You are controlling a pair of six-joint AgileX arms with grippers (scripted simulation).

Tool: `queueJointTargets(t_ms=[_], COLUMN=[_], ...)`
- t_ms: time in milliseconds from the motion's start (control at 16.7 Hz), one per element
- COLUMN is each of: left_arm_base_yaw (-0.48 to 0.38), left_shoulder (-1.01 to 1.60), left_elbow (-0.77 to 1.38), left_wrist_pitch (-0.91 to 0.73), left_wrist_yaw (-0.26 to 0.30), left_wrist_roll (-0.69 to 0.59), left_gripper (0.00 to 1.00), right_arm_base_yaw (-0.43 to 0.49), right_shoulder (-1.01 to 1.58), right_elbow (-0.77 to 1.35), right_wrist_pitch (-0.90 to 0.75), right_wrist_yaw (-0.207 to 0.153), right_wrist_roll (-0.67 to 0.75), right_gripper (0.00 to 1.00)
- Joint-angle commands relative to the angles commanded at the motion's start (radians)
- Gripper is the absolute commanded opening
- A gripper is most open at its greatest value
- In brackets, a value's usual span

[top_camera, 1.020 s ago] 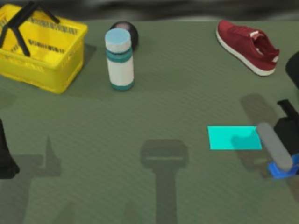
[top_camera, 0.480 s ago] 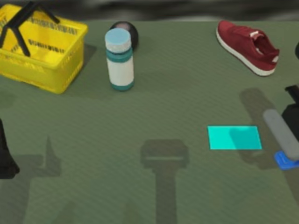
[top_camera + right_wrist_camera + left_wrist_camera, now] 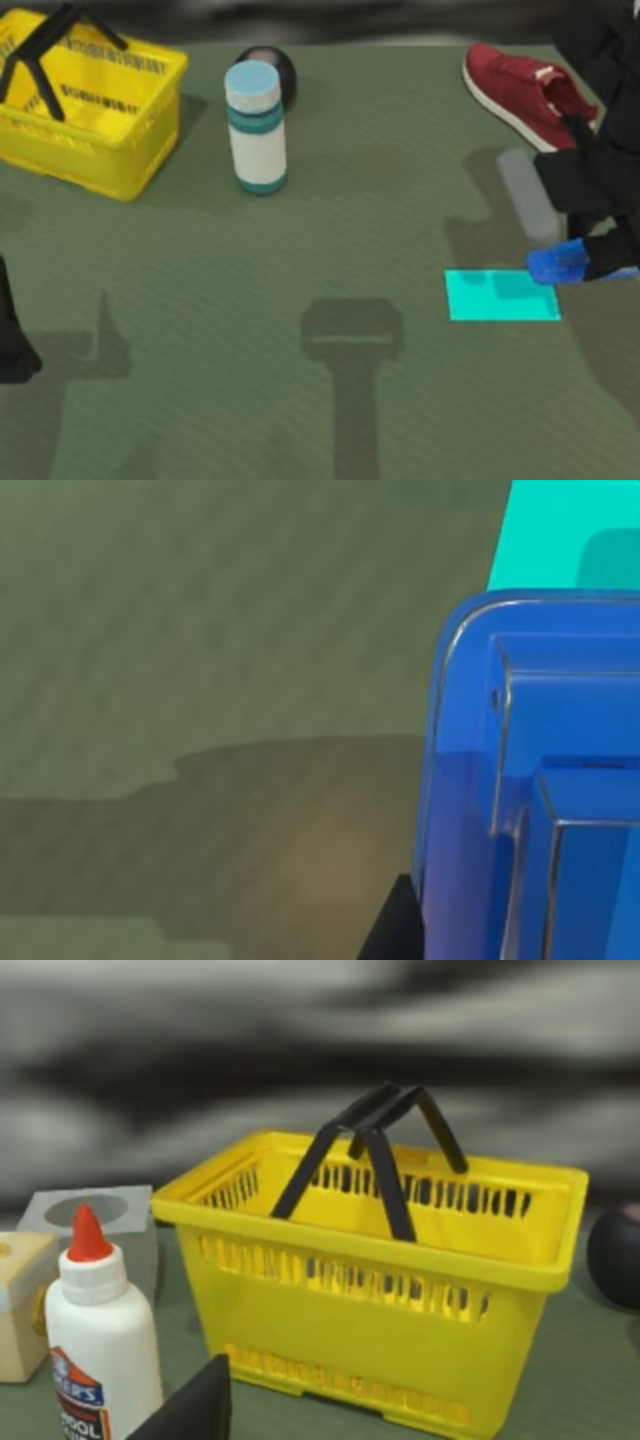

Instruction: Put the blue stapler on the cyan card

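Note:
The blue stapler (image 3: pixel 557 265) hangs just over the right end of the cyan card (image 3: pixel 500 296), rounded end pointing left. My right gripper (image 3: pixel 603 262) is shut on it, coming in from the table's right side. In the right wrist view the blue stapler (image 3: pixel 540 780) fills the right side, with one black fingertip (image 3: pixel 395 930) beside it and a corner of the cyan card (image 3: pixel 550 530) beyond. My left gripper (image 3: pixel 10 345) is parked at the left edge, open, with only one finger (image 3: pixel 190 1410) showing in its wrist view.
A yellow basket (image 3: pixel 90 110) stands back left, with a white bottle (image 3: pixel 256 128) and a dark ball (image 3: pixel 275 70) to its right. A red shoe (image 3: pixel 525 95) lies back right, close to my right arm. The left wrist view shows a glue bottle (image 3: pixel 95 1345) and blocks beside the basket (image 3: pixel 380 1290).
My right arm has lifted the blue stapler from the table's right edge and carried it left and farther back, to above the card's right end. The left arm has not moved.

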State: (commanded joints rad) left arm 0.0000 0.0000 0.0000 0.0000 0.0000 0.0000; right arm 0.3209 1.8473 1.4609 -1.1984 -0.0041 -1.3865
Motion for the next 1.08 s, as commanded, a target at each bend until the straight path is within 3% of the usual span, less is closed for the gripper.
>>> queueJointTargets(t_ms=[420, 780, 1080], left_arm_base_yaw=[0.0, 0.0, 0.0], left_shoulder=[0.0, 0.0, 0.0], left_elbow=[0.0, 0.0, 0.0], left_wrist_pitch=[0.0, 0.0, 0.0], left_wrist_yaw=[0.0, 0.0, 0.0], left_wrist_roll=[0.0, 0.0, 0.0], left_gripper=[1.0, 1.0, 1.0], right_arm_base_yaw=[0.063, 0.058, 0.06], right_shoulder=[0.205, 0.205, 0.249], right_elbow=[0.288, 0.276, 0.144], right_wrist_pitch=[-0.076, -0.058, 0.118], right_wrist_yaw=[-0.002, -0.002, -0.002], right_wrist_roll=[0.197, 0.199, 0.203], right_gripper=[0.0, 0.0, 0.0])
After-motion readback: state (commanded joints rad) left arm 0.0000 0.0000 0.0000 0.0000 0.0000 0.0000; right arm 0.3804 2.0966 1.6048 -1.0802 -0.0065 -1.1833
